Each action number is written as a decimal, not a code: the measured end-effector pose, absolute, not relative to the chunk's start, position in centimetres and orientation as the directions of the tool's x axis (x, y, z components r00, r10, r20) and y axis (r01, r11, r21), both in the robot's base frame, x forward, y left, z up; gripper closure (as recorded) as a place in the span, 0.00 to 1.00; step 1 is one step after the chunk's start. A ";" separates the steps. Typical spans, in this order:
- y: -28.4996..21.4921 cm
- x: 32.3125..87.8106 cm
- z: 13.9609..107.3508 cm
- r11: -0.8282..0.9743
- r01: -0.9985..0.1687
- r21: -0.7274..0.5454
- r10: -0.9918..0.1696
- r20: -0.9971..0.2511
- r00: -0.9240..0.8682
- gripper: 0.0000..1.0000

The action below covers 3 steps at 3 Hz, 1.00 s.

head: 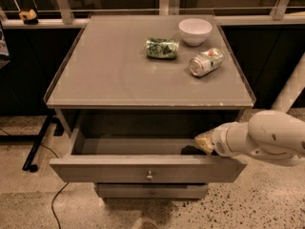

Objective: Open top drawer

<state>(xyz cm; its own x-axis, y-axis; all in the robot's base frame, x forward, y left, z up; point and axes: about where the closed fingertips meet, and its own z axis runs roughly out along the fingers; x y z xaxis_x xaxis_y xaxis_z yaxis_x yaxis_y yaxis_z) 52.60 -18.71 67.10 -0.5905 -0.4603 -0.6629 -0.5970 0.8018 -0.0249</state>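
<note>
Claw (196, 147) sits low inside the right end of the wide grey top drawer (119, 170), just behind its front panel.

- Left of claw: the drawer's shallow box lies open along its whole width, free passage to the far side wall.
- Above claw: open space; front edge of the flat grey table (119, 80) lies behind.
- Right of claw: the thick white arm (267, 140) fills the drawer's corner.
- Up and behind claw, on the table: round white bowl (195, 31), green can (162, 48) and silver can on their sides (206, 62), grouped near each other. Table surface left of them is open.
- Below claw: narrower grey drawer front (152, 191), shut.
</note>
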 end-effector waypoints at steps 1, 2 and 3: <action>-19.2 51.1 66.4 0.809 -0.588 0.012 -0.445 -0.641 -0.625 1.00; -19.7 49.7 66.2 0.812 -0.583 0.036 -0.432 -0.634 -0.642 1.00; -19.9 48.8 66.3 0.815 -0.577 0.047 -0.422 -0.635 -0.647 1.00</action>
